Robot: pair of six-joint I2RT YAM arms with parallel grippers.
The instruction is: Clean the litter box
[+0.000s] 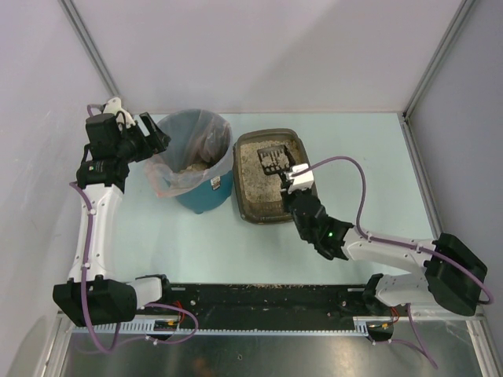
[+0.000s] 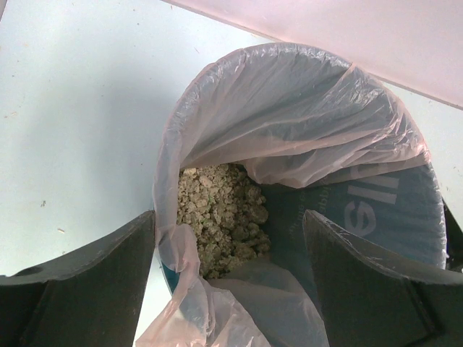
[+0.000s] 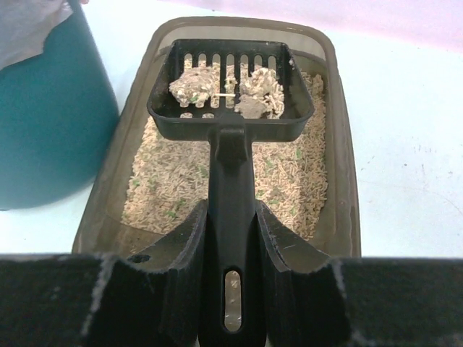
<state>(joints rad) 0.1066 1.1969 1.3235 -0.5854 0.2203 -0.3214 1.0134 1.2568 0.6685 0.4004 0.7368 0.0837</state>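
The litter box (image 1: pixel 271 133) sits mid-table with beige granules inside; its rim (image 3: pixel 343 144) fills the right wrist view. A black slotted scoop (image 1: pixel 275 159) hovers over the far half of the tray, carrying a few pale clumps (image 3: pixel 194 87). My right gripper (image 3: pixel 231 217) is shut on the scoop's handle, just above the tray's near end (image 1: pixel 292 182). My left gripper (image 1: pixel 157 141) is open at the left rim of the teal bin (image 1: pixel 200 192). Its fingers straddle the bin's liner edge (image 2: pixel 228 217), one outside and one over the inside, without pinching it.
The bin's clear plastic liner (image 2: pixel 289 108) holds a heap of dumped clumps (image 2: pixel 221 210). Bin and tray stand side by side, almost touching. A black rail (image 1: pixel 267 294) runs along the near edge between the arm bases. Enclosure walls close off the back and sides.
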